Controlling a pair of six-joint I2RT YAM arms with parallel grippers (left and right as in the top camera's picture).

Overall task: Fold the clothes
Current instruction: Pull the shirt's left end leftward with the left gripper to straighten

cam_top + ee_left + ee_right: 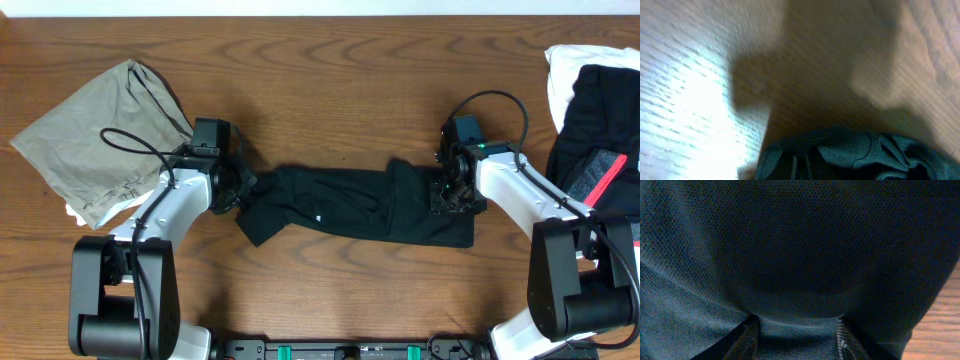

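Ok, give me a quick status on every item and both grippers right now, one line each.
black garment: stretched out long across the table's middle, partly folded, an arm at each end.
left gripper: at the garment's left end; open or shut unclear.
right gripper: down on the garment's right end, fabric between its fingers; closure unclear.
khaki garment: folded, far left.
clothes pile: unfolded heap, right edge.

The wooden table (330, 90) carries a dark garment (350, 205) stretched lengthwise near the middle of its front half. A khaki garment (95, 135) lies crumpled toward the left edge, with a bit of white cloth (72, 212) peeking from under it. At the right edge sits a pile of white (565, 75) and black clothes (600, 120).
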